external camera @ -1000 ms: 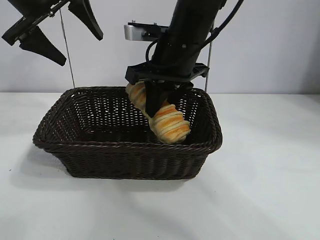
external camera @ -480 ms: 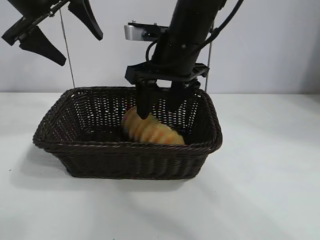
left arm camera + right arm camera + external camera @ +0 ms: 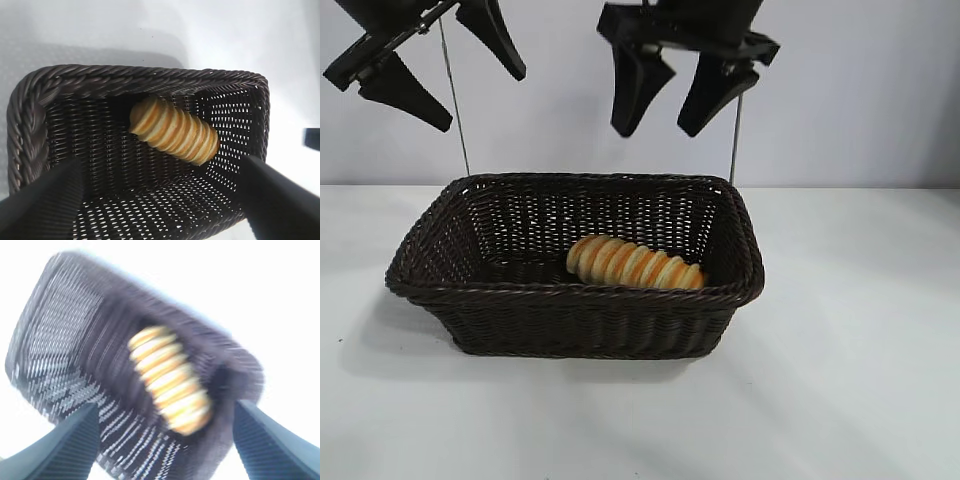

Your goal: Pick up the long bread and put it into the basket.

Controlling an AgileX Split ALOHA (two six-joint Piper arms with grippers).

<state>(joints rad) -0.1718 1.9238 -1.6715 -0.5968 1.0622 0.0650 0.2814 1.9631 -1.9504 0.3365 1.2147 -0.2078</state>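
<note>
- One white table [image 3: 860, 380] carries everything.
- One basket [image 3: 570, 320] stands on it, dark brown wicker with sloping sides and a braided rim; the left wrist view looks down into it [image 3: 150, 80], and the right wrist view shows it blurred [image 3: 60, 340].
- Two grippers hang in the air, both empty. The right gripper [image 3: 665, 95] is high above the basket's back half, its two black fingers [image 3: 632, 85] spread apart. The left gripper [image 3: 445, 70] is up at the upper left corner of the exterior view, above the basket's left end, its fingers [image 3: 405, 90] also spread wide.
- One long bread [image 3: 635, 264] lies flat on the basket's floor, right of centre and close to the far wall, golden with orange-brown ridges; it is the only thing inside [image 3: 174, 131] [image 3: 167, 385].
</note>
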